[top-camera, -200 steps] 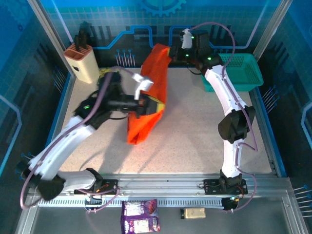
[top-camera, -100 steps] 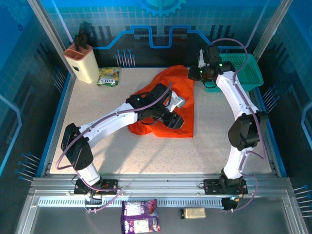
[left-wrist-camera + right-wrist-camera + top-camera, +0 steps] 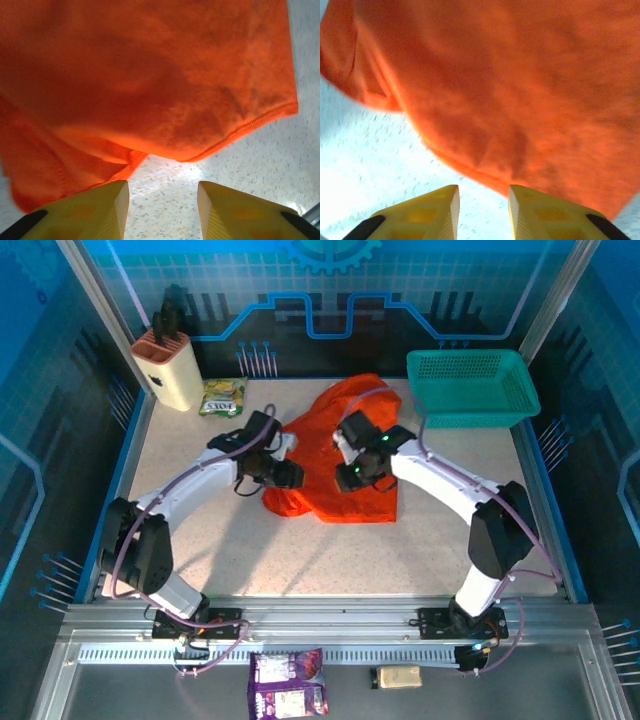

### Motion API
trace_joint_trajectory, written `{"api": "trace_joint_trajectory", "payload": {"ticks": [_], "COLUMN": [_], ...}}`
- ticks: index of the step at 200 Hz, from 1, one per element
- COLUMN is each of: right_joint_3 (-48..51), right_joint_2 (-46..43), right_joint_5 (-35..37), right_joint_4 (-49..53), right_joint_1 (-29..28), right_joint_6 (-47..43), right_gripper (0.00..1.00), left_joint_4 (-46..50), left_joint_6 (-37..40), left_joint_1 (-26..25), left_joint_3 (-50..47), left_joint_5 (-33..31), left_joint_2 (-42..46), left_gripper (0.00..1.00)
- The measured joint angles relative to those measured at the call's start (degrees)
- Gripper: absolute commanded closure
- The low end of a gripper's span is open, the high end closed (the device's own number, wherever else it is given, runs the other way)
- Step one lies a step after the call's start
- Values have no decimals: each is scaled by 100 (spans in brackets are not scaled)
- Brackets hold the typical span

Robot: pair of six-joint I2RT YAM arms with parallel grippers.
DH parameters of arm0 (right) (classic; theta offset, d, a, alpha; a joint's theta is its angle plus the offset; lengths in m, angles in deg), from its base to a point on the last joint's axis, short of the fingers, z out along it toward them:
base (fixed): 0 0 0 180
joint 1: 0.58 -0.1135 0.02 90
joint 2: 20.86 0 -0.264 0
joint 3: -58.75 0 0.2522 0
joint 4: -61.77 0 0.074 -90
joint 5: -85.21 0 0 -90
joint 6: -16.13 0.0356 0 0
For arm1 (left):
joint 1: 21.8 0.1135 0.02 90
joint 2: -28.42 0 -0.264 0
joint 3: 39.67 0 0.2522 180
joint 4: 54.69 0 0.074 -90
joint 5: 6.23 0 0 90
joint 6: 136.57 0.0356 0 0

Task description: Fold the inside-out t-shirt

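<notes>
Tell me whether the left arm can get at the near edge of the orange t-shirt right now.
Probably yes. The left gripper sits just short of the hem of the t-shirt, jaws apart and empty, with only bare table between them and nothing else in the way.

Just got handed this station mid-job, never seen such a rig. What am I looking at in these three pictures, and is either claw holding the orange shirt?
Two white robot arms are bolted at the near edge of a speckled table. The wide picture looks down from above and behind them. The two close-ups come from cameras on the wrists; the yellow wedges at the bottom are each gripper's own fingers. The plain bright orange cloth t-shirt lies crumpled mid-table. The left gripper and the right gripper both stand open, bare table between their fingers and the shirt's edge just ahead, so nothing is held. At the back stand a teal plastic mesh basket, a beige knife block and a small green packet.
</notes>
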Motion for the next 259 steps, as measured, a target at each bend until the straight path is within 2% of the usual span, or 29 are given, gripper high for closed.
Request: {"api": "trace_joint_trajectory", "payload": {"ticks": [30,38,60,91,113,158,178,192,218,259], "right_joint_3": [-9,-33,-184,-337,-356,-356,-356,-365,-400,-538], "right_joint_2": [568,789,1375,1823,1891,1895,1871,1770,1290,361], "right_joint_5": [160,212,361,623,737,881,916,918,863,328], "right_joint_4": [-129,-131,-122,-107,-107,-107,-83,20,254,439], "right_joint_1": [-643,-767,-997,-1130,-1137,-1137,-1137,-1128,-1058,-568], "right_joint_6": [7,15,96,166,232,317,321,315,310,315], "right_gripper": [65,62,55,55,62,92,100,100,100,100], "left_joint_4": [-50,-55,-50,-127,-160,-227,-260,-341,-686,-1668], "left_joint_6": [-55,-46,-37,-52,-55,-55,-55,-52,-9,551], "left_joint_1": [686,809,979,1023,1023,1023,1023,1003,682,-590], "left_joint_3": [-236,-262,-297,-389,-492,-522,-522,-568,-809,-1335], "left_joint_5": [177,181,179,177,181,203,225,269,284,116], "left_joint_2": [385,446,520,535,540,544,546,603,933,1585], "left_gripper": [56,56,56,56,56,56,55,54,49,46]}}
